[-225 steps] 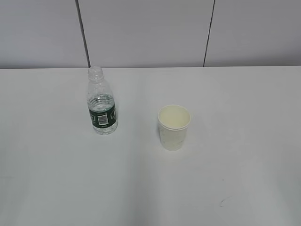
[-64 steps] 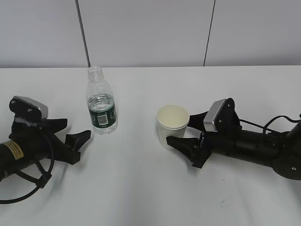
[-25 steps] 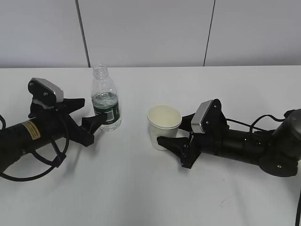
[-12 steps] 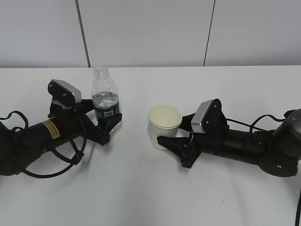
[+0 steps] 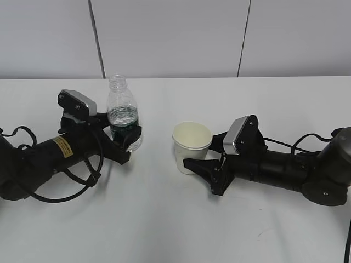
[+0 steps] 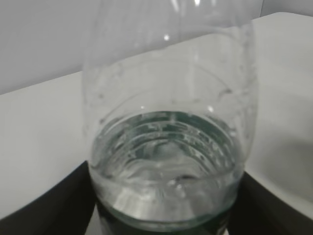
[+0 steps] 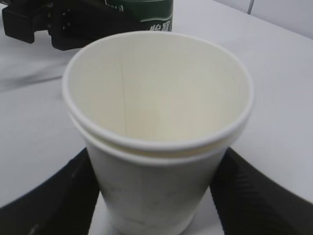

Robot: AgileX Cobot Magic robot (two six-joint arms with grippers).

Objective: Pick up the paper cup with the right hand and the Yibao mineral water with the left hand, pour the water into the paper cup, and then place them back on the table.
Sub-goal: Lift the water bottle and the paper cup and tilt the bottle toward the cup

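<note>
The Yibao mineral water bottle (image 5: pixel 122 101) stands upright on the white table (image 5: pixel 164 219), left of centre, with no cap. My left gripper (image 5: pixel 125 138) is on its green label band, one finger on each side, shut on it. In the left wrist view the bottle (image 6: pixel 166 98) fills the frame, with the black fingers (image 6: pixel 54 200) against its sides. The paper cup (image 5: pixel 192 137) stands upright at the centre. My right gripper (image 5: pixel 196 153) is shut on its lower wall. The right wrist view shows the empty cup (image 7: pixel 156 98) between the two fingers (image 7: pixel 63 200).
Both arms lie low along the table, the left arm (image 5: pixel 44 156) from the left edge and the right arm (image 5: pixel 285 167) from the right edge. A grey panelled wall (image 5: pixel 175 38) runs behind the table's back edge. The left gripper and bottle label (image 7: pixel 146 10) show behind the cup.
My left gripper has slid forward around the bottle and closed on its label band. The right gripper and the cup have stayed still over the last second.
</note>
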